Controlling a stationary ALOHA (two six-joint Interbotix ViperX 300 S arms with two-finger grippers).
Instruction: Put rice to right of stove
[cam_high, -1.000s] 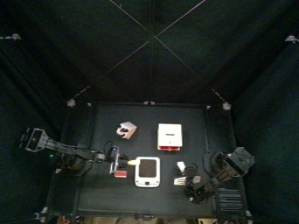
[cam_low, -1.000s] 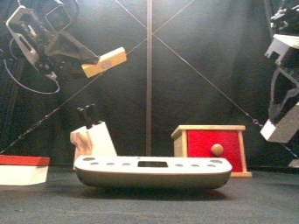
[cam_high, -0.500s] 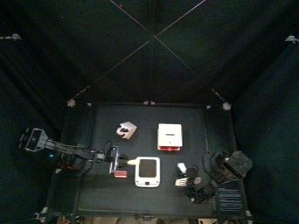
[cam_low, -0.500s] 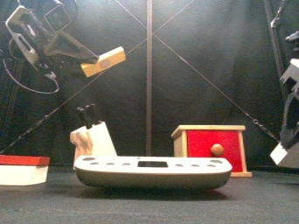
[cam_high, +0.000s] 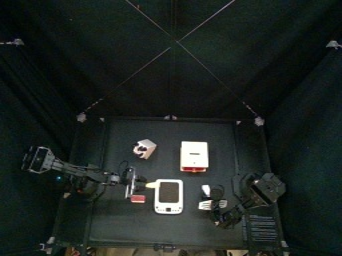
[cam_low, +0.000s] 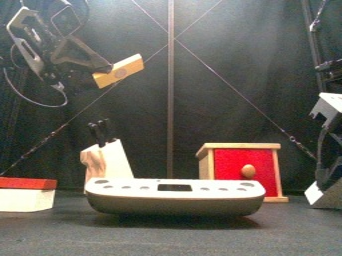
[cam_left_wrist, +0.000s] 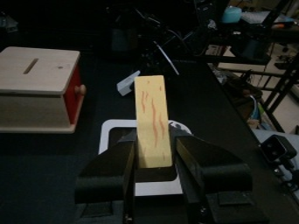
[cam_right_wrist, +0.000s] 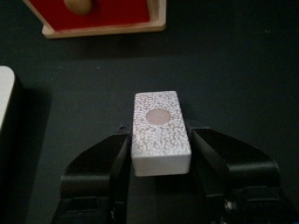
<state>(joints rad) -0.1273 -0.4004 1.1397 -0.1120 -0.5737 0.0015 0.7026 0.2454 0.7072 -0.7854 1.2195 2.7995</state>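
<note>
The rice, a small white speckled block with a faint pink dot, lies on the black table between the jaws of my right gripper. The jaws stand open, slightly off its sides. It lies to the right of the stove, a flat white slab whose edge shows in the right wrist view. In the front view the rice shows low at the right edge, beside the stove. My left gripper hangs above the table's left side, shut on a tan wooden block.
A wooden box with a red face stands behind the stove. A wooden knife block stands there too. A small red block lies left of the stove.
My right arm has come down on the right side until the rice rests on the table, and its jaws have widened. The left arm and its tan block have not moved.
</note>
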